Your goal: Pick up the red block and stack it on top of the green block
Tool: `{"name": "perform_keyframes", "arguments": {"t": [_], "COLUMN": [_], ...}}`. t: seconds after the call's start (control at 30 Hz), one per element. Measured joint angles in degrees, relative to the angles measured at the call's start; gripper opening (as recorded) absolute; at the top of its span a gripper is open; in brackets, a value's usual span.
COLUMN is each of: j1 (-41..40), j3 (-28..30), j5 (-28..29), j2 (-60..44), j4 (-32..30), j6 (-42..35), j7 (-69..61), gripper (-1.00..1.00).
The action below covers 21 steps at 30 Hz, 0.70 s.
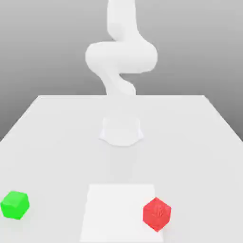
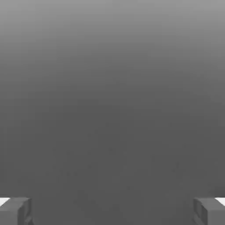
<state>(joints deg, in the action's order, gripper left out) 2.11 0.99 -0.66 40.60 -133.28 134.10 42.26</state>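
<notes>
the 2 fingers (image 2: pixel 112 212) are spread with nothing between them. the red block (image 1: pixel 156 214) sits at the pale square's (image 1: pixel 118 213) edge, toward the exterior view's right; best to align with 2 opposite faces, descend straight, then close gently.

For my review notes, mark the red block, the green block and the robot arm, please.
Red block (image 1: pixel 157 214): exterior view, middle of its visible faces.
Green block (image 1: pixel 15 205): exterior view, middle of its visible faces.
Robot arm (image 1: pixel 121 57): exterior view, on the wide horizontal section.
</notes>
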Motion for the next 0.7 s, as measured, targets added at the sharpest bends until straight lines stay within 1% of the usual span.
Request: {"name": "perform_keyframes", "arguments": {"t": [0.27,0.47,0.57,0.7], "j1": [6.2,9.5,10.6,12.0], "j3": [2.5,2.8,2.3,1.8], "j5": [-2.3,-3.7,-3.7,-2.3], "j2": [-17.0,-29.5,-35.7,-43.9], "j4": [-4.8,-8.3,-10.1,-12.5], "j6": [7.4,12.8,15.6,19.3], "j7": [-11.7,-20.0,-23.7,-27.6], "gripper": [0.00,0.00,0.00,0.00]}}
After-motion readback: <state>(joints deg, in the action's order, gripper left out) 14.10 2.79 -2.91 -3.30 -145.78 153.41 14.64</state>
